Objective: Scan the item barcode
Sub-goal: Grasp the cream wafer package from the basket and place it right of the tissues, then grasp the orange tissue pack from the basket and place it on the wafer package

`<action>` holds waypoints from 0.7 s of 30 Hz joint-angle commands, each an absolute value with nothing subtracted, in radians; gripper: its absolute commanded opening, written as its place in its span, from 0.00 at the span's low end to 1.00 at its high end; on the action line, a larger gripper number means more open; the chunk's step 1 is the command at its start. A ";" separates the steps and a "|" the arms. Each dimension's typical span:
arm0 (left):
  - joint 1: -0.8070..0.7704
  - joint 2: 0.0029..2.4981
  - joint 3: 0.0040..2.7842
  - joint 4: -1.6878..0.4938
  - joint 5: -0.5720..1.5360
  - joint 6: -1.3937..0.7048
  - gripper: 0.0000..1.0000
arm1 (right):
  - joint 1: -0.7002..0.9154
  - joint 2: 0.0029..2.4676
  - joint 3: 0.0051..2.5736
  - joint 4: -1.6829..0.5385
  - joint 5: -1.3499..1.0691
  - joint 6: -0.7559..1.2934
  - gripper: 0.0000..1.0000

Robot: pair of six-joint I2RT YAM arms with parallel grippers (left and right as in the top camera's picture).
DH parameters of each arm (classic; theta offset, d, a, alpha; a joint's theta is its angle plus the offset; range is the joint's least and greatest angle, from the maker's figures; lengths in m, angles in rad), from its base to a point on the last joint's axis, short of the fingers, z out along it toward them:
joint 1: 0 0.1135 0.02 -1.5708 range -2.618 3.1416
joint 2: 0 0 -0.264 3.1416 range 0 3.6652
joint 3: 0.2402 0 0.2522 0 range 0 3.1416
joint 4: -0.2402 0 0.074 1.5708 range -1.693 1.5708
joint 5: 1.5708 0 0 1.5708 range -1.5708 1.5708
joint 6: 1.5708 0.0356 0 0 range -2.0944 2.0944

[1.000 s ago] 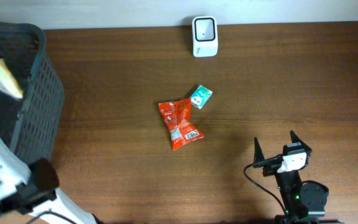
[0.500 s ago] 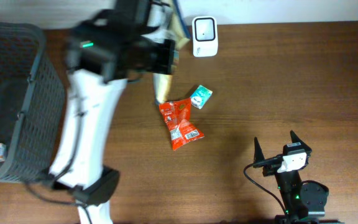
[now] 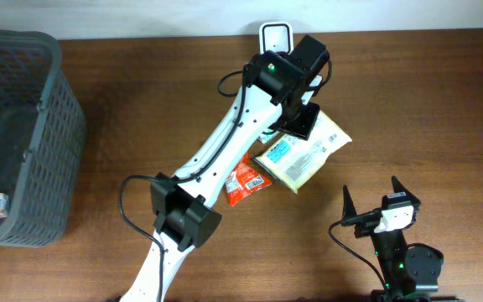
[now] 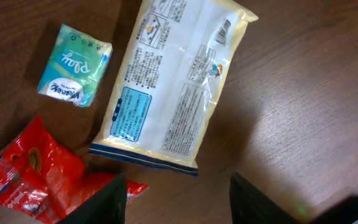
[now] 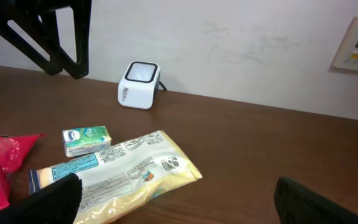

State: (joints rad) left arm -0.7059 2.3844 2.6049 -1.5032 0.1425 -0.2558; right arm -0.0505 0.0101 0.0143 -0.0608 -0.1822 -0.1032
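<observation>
The yellow packet [image 3: 307,155] lies flat on the table [image 3: 443,92], printed back up, toward 5 o'clock from the scanner [image 5: 139,84], which stands at the table's 12 o'clock edge; in the overhead view the red pouch [image 4: 30,174] is just beside the packet at 8 o'clock, and in the left wrist view the tissue pack [image 4: 74,65] lies at the packet's 9 o'clock, apart from it; the left gripper [image 4: 178,182] hangs over the packet with its fingers parted and nothing between them; the right gripper [image 3: 371,188] sits well apart at 5 o'clock, spread wide and empty

The packet looks like a light, soft film pouch, probably crinkly and somewhat slick, liable to sag if pinched at one corner; the barcode [image 4: 224,28] sits near the end at 1 o'clock in the left wrist view, so the blue-edged seal at the 7 o'clock end seems the better place to pinch, leaving the code uncovered

Readable writing: "Play" on the tissue pack; the packet carries a blue panel [image 4: 132,112] and dense small print too fine to read; the red pouch's lettering cannot be made out
</observation>
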 commanded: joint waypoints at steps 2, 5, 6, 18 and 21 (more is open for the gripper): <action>-0.655 2.321 2.679 -1.530 0.142 -0.257 0.62 | -0.046 0.004 0.006 -0.063 -0.183 -0.093 0.98; -0.561 2.216 2.777 -1.588 0.142 -0.257 0.70 | -0.046 0.004 0.006 -0.063 -0.183 -0.093 0.98; -0.525 2.181 2.801 -1.604 0.135 -0.257 0.76 | -0.046 0.004 0.006 -0.063 -0.184 -0.093 0.99; 0.237 1.904 2.792 -1.688 -0.210 -0.246 0.99 | -0.046 0.004 0.006 -0.063 -0.183 -0.093 0.98; 0.424 1.905 2.642 -1.687 -0.269 -0.316 0.99 | -0.046 0.004 0.006 -0.063 -0.183 -0.093 0.98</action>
State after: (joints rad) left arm 0.2989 1.8980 2.7571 -1.6825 -0.1864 -0.2558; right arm -0.0505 0.0101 0.0143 -0.0608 -0.1822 -0.1040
